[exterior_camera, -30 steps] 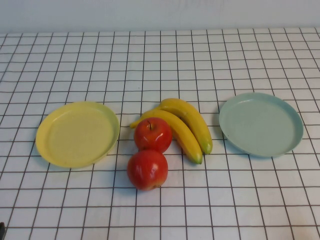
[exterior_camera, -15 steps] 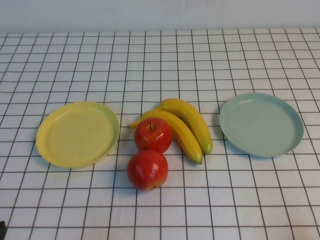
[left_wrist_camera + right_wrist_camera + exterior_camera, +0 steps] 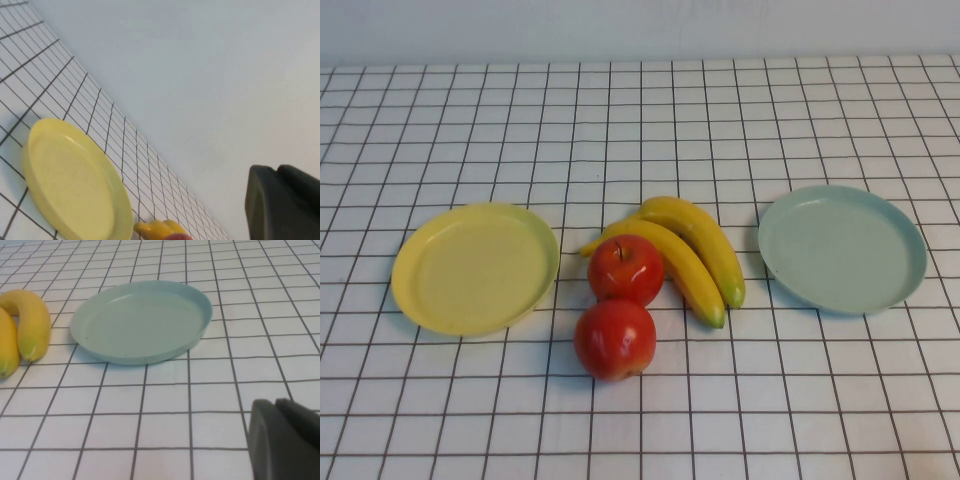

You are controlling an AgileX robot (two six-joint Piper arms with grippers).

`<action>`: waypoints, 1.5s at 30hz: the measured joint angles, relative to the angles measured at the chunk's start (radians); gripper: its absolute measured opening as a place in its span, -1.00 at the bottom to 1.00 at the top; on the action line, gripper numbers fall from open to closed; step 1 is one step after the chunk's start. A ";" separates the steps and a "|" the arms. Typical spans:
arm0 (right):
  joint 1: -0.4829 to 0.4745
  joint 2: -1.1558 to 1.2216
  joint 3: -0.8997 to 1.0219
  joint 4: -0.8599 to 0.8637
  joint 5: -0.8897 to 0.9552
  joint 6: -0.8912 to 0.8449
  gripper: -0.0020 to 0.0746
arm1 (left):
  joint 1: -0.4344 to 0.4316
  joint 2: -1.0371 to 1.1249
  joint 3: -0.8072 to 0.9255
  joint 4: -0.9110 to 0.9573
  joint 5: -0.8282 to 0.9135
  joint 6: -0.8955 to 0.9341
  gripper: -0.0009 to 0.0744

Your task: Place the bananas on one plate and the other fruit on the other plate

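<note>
Two joined yellow bananas lie mid-table, with one red apple touching their left side and a second red apple just in front of it. The pale yellow plate lies empty at the left and the pale blue-green plate lies empty at the right. Neither gripper shows in the high view. My left gripper is shut and empty, off to the side of the yellow plate, with the bananas' end beyond it. My right gripper is shut and empty, above the cloth short of the blue-green plate and the bananas.
A white cloth with a black grid covers the table. A plain pale wall runs along the far edge.
A small dark piece at the lower left corner of the high view has gone out of view. The fruit and plates have not moved.
</note>
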 joint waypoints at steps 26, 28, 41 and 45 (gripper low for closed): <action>0.000 0.000 0.000 0.000 0.000 0.000 -0.99 | 0.000 0.553 -0.537 0.208 0.555 0.655 -0.98; 0.000 0.000 0.000 0.000 0.000 0.000 -0.99 | -0.010 0.624 -0.568 0.313 0.549 0.639 -0.93; 0.000 0.000 0.000 0.000 0.000 0.000 -0.99 | -0.343 0.987 -0.614 0.793 0.195 0.026 0.53; 0.000 0.000 0.000 0.000 0.000 0.000 -0.99 | -0.403 1.118 -0.666 0.806 0.159 0.018 0.57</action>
